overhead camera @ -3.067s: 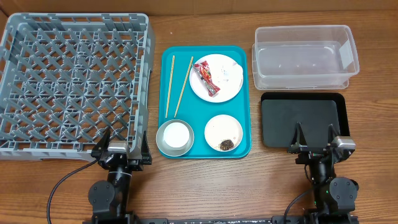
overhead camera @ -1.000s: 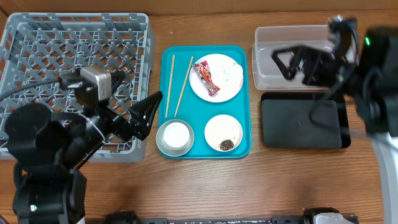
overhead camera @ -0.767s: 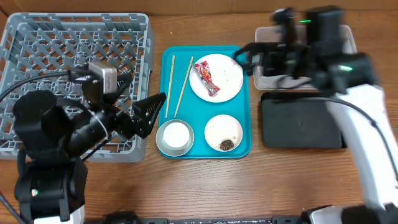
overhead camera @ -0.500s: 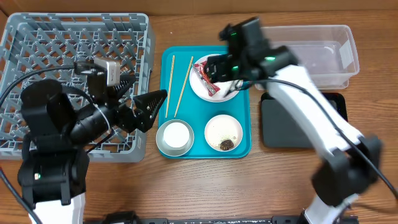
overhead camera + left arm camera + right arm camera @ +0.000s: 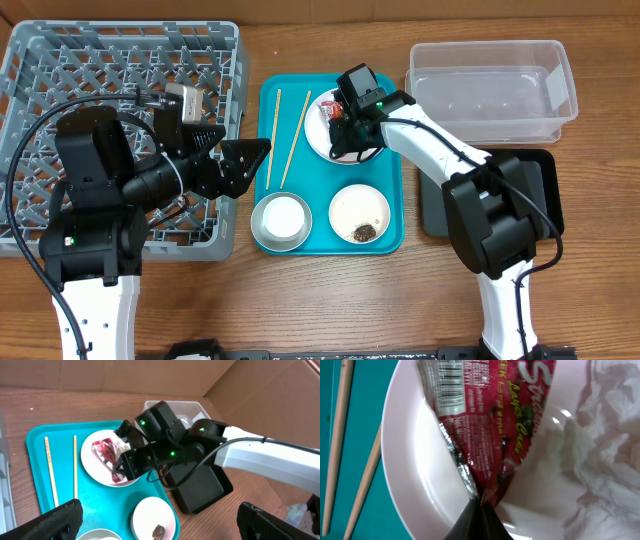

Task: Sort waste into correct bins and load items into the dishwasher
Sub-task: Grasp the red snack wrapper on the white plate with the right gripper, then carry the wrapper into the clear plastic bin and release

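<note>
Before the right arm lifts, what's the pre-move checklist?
1. Grip: right gripper fingertips meet on the wrapper end. Ok.
2. Paper wad out of the pinch: it lies beside the wrapper on the plate, not between the fingers. Ok.
3. Wrapper lifted off the plate: cannot tell.
4. Tub open, nothing in it. Ok.
5. Left gripper out of the way: open, left of the chopsticks, apart from the plate. Ok.
6. Chopsticks clear of the wrapper: both lie on the tray, left of the plate. Ok.
</note>
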Motion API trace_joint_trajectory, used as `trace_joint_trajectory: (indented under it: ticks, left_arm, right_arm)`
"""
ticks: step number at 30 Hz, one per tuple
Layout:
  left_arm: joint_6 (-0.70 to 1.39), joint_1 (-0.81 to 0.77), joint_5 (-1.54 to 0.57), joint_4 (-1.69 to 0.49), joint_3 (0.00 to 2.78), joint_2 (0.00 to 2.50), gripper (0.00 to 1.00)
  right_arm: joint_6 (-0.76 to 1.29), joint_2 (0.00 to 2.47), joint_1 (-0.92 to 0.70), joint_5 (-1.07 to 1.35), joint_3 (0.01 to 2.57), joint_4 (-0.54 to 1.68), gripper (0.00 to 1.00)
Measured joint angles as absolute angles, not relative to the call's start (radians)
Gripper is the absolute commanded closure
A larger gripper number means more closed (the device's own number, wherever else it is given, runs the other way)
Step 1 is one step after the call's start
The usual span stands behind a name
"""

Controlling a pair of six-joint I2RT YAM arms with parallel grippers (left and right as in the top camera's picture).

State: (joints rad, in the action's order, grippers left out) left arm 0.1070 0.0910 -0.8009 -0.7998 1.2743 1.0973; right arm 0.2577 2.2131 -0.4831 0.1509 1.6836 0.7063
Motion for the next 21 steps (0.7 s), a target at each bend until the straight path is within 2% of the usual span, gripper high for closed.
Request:
trace_joint_trajectory:
  ticks: [5,9,14,18,19,20,21]
  left_arm:
    - [0.107,0.091,-0.801,-0.808,1.274,1.098,0.00]
    - [0.107,0.091,-0.810,-0.816,1.275,1.098,0.00]
    - [0.110,0.091,-0.847,-0.880,1.275,1.098,0.00]
    - [0.110,0.091,-0.857,-0.891,1.275,1.098,0.00]
    - [0.110,0.091,-0.857,-0.891,1.275,1.098,0.00]
    - [0.110,0.091,-0.857,-0.891,1.275,1.098,0.00]
    - [0.110,0.091,-0.857,-0.891,1.275,1.098,0.00]
  right_arm:
    - [0.261,2.152,-0.467,0.153,1.710,0.769,0.96]
    - [0.266,1.991,-0.429,0.150,1.724,0.782,0.96]
    - [0.356,1.792,-0.323,0.067,1.777,0.852,0.96]
    - [0.408,1.779,-0.221,0.012,1.766,0.859,0.95]
    - [0.416,1.798,-0.199,0.002,1.754,0.858,0.90]
    - [0.426,1.825,-0.182,-0.005,1.740,0.859,0.75]
    - [0.434,1.851,-0.171,-0.009,1.729,0.863,0.64]
